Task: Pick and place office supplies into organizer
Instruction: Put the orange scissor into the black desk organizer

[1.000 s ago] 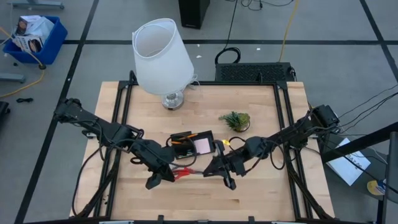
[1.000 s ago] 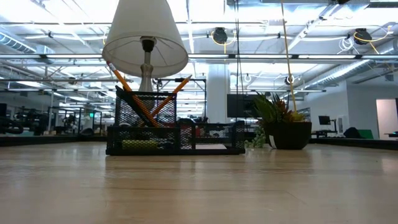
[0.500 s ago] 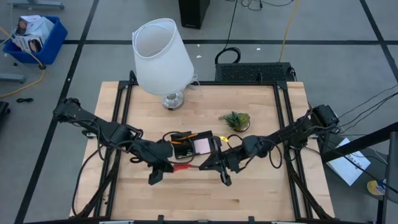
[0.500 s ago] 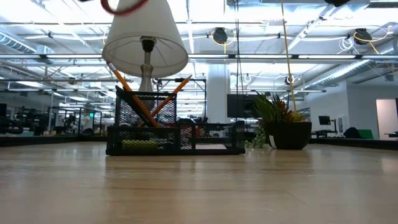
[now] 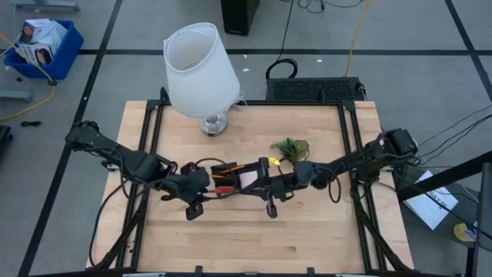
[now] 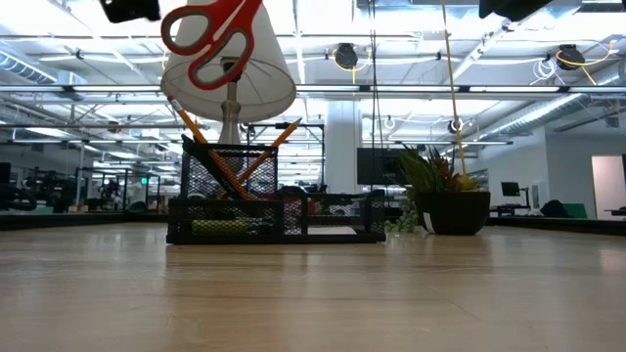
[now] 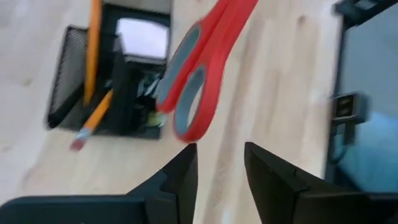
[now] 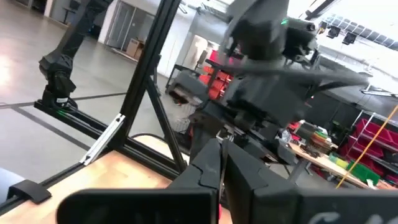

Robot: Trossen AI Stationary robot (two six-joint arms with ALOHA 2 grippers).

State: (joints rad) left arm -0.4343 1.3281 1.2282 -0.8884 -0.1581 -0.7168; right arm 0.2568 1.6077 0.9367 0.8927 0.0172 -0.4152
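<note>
While the scissors [image 6: 210, 34] hang in the air above the organizer [image 6: 274, 220], handles toward the left arm, both arms meet over the middle of the table [image 5: 307, 231]. The left gripper [image 7: 217, 157] has its fingers spread, and in its wrist view the red handles sit just ahead of them, clear of both. The right gripper [image 8: 222, 163] has its fingers pressed together, with a sliver of red at their base. It appears to be pinching the scissors by the blade end, though the contact itself is hidden.

The table is pale wood planks set in a black frame. On it the black mesh organizer stands near the centre, with pencils [image 6: 210, 152] leaning in its taller compartment and a pink pad [image 5: 250, 180] in a lower one. A white lamp [image 5: 200, 69] stands behind the organizer, toward the left. A small plant [image 5: 290, 148] sits near the organizer on the right arm's side.

Around the table the floor is grey, marked with black lines. A blue bin [image 5: 38, 42] sits off the far left corner, and a sheet of paper [image 5: 430, 204] lies on the floor at the right. The low view looks into a wide hall with bright ceiling lights, white pillars and racks.
</note>
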